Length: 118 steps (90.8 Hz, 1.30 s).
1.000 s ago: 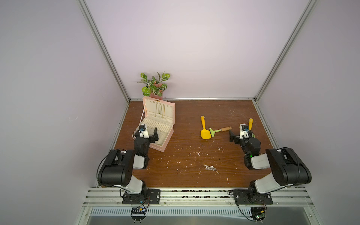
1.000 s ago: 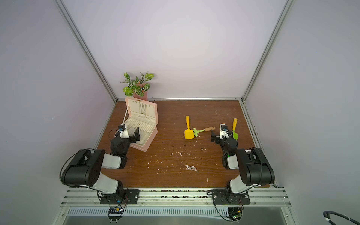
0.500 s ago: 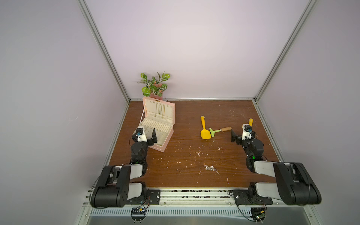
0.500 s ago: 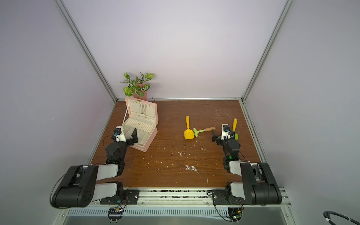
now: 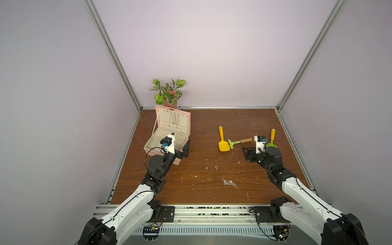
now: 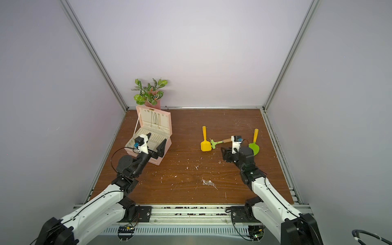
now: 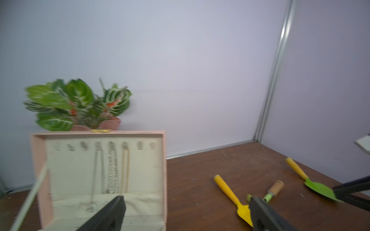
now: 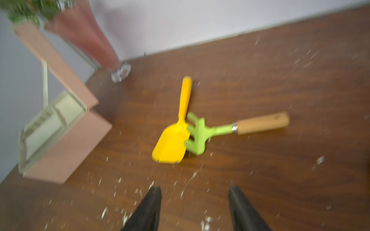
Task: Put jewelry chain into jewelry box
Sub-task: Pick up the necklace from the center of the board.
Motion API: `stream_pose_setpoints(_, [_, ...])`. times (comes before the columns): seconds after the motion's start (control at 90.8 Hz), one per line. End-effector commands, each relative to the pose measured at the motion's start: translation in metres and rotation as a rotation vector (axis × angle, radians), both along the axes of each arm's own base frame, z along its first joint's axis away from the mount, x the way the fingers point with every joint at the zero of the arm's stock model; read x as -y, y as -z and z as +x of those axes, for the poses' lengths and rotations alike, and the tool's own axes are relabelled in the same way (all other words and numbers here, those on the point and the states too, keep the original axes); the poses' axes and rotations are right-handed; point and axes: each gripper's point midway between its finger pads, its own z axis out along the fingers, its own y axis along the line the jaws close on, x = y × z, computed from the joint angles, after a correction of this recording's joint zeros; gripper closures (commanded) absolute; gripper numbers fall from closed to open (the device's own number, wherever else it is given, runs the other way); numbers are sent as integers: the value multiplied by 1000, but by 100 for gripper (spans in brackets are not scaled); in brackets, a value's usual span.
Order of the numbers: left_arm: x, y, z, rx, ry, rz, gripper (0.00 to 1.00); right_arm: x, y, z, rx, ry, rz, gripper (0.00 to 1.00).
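The jewelry chain (image 5: 230,182) (image 6: 209,182) is a small silvery heap lying on the wooden floor near the front, right of centre. The jewelry box (image 5: 184,124) (image 6: 167,135) (image 7: 164,170) (image 8: 66,148) stands open at the back left, pale pink, with its lid up and thin chains hanging inside. My left gripper (image 5: 180,142) (image 6: 156,140) (image 7: 186,200) is open over the box's front right corner and holds nothing. My right gripper (image 5: 246,153) (image 6: 224,153) (image 8: 194,192) hovers low at the right, pointing left, its jaws apart and empty. It is well behind the chain.
A leafy plant (image 5: 167,93) in a pink vase stands behind the box. A yellow trowel (image 5: 223,145) and a green rake (image 5: 232,143) with a wooden handle lie mid-table. A green trowel (image 6: 254,147) lies beside my right wrist. White flecks litter the floor, and walls close in three sides.
Both arms have unfolded and stretched forward from their folded pose. The right gripper has turned to point left and its jaws have narrowed. The chain and box have not moved.
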Motion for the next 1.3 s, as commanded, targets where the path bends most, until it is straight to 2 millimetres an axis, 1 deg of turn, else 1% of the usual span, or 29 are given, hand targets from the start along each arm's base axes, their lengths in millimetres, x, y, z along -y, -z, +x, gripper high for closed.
stream_pose_setpoints(0.0, [57, 33, -24, -94, 219, 106, 2, -12, 31, -29, -196, -21, -89, 54])
stream_pose_setpoints(0.077, [89, 43, -45, -99, 359, 121, 2, -31, 42, -43, -256, -72, -127, 60])
stream_pose_setpoints(0.154, [108, 51, -62, -105, 463, 114, 2, -44, 54, -59, -316, -104, -201, 61])
stream_pose_setpoints(0.264, [121, 60, -82, -107, 574, 93, 2, -60, 66, -77, -365, -145, -266, 64])
stream_pose_setpoints(0.363, [127, 75, -93, -113, 623, 131, 2, -72, 77, -92, -411, -208, -295, 66])
stream_pose_setpoints(0.44, [130, 85, -98, -128, 640, 156, 2, -76, 87, -101, -448, -258, -316, 66])
stream_pose_setpoints(0.506, [131, 89, -100, -138, 651, 161, 2, -76, 92, -106, -471, -287, -340, 66])
stream_pose_setpoints(0.605, [131, 92, -103, -147, 659, 163, 2, -72, 94, -108, -479, -308, -385, 66])
stream_pose_setpoints(0.716, [131, 96, -103, -158, 658, 168, 2, -75, 96, -110, -485, -347, -403, 68])
stream_pose_setpoints(0.892, [130, 99, -104, -165, 659, 170, 2, -81, 98, -115, -501, -409, -418, 69])
stream_pose_setpoints(1.288, [130, 102, -103, -176, 651, 174, 2, -77, 113, -121, -520, -436, -523, 76])
